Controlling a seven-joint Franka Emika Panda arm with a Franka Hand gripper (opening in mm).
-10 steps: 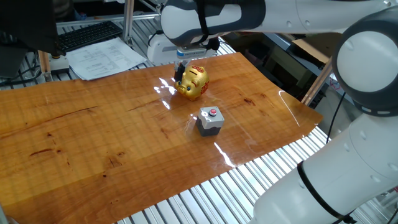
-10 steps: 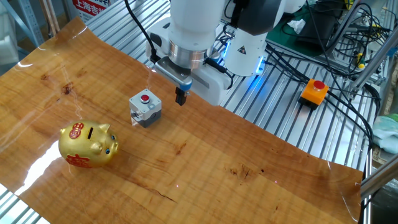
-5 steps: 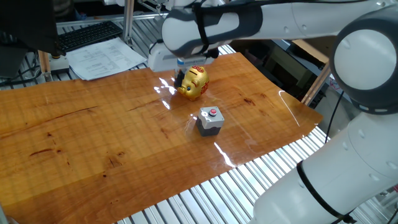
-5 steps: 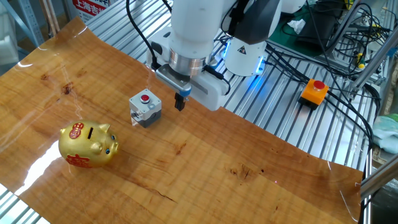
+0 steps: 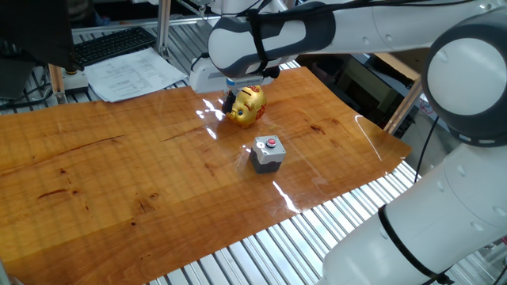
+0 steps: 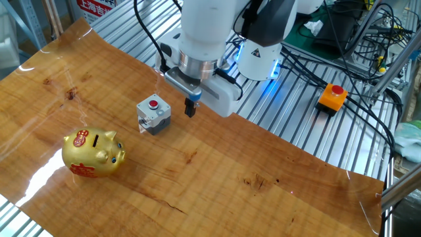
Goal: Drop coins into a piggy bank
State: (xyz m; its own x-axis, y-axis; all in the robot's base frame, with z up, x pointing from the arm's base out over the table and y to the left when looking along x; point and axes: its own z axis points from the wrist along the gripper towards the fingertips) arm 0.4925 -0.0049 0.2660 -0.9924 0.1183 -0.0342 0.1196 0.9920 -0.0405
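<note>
The golden piggy bank stands upright on the wooden table, with red markings and a slot on top. My gripper hangs point-down over the table's far edge, just right of the grey button box and well apart from the pig. In one fixed view the gripper lines up in front of the pig's left side. The fingers look pressed together. No coin shows between them or on the table.
A grey box with a red button stands between pig and gripper. An orange box with a red button and cables lie on the metal frame behind. A keyboard and papers lie beyond the table.
The gripper has come down a little over the last second and has barely moved in the last half second. The pig and the grey box have not moved.
</note>
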